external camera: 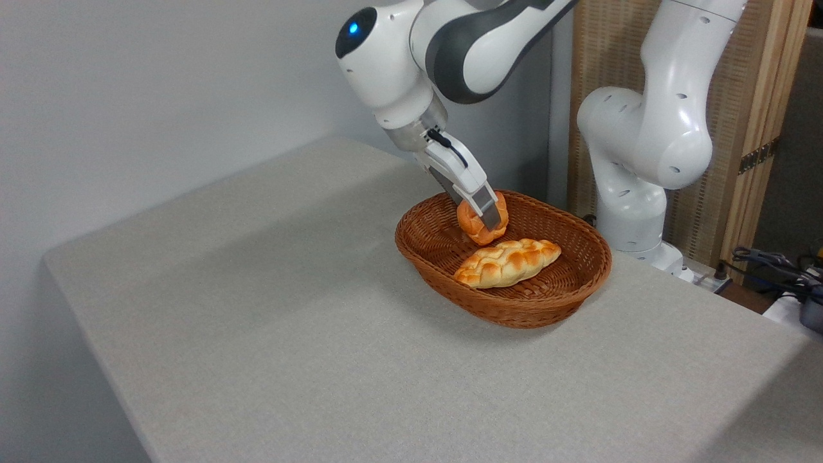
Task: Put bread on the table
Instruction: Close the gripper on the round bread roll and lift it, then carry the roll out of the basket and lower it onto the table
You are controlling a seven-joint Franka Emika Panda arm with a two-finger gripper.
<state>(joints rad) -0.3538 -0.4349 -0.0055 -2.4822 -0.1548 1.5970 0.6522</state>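
glossy bread (477, 223) — woven wicker basket (514, 307) — matt cloth table (289, 334)

One fixed camera is looking down from above the table's (270, 334) front-left corner, facing toward two o'clock, at middle distance; the arm's base (633, 212) is standing at two o'clock.

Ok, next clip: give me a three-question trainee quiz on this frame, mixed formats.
1. True or false: the round bun already rests on the table.
2. Which item lies nearer the camera in the wicker basket: A) round bun B) braided loaf?
3. Fill in: the gripper finger visible here lies across the ____.

Key: 1 false, it is in the basket; 2 B; 3 round bun.
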